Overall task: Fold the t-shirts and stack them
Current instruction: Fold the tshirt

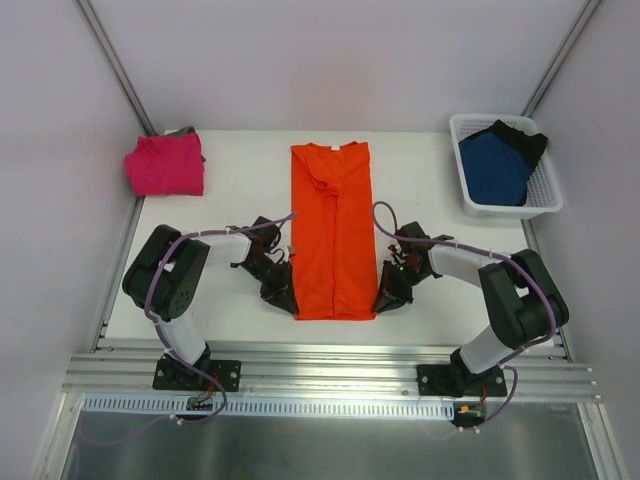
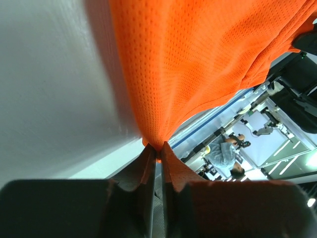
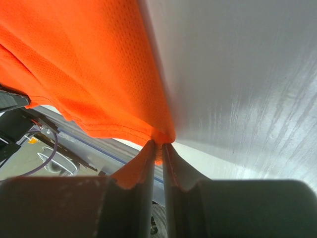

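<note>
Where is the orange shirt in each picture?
Top external: the orange t-shirt lies in the middle, folded into a long strip.
Left wrist: it fills the upper right, corner pinched in the left gripper.
Right wrist: upper left, corner pinched in the right gripper.
Shared landmark: the shirt's near hem.

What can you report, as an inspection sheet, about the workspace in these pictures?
Surface: white table, no stains seen.
Job's things: orange t-shirt flat at centre, sides folded in; magenta t-shirt folded at far left; dark blue t-shirt and black t-shirt in the basket.
Clutter: grey edge behind the magenta one, unidentified.
Grippers: left gripper and right gripper each pinch a near corner of the orange hem.
Cables: purple cables run along both arms.
Surroundings: white walls, metal rail at near edge.
</note>
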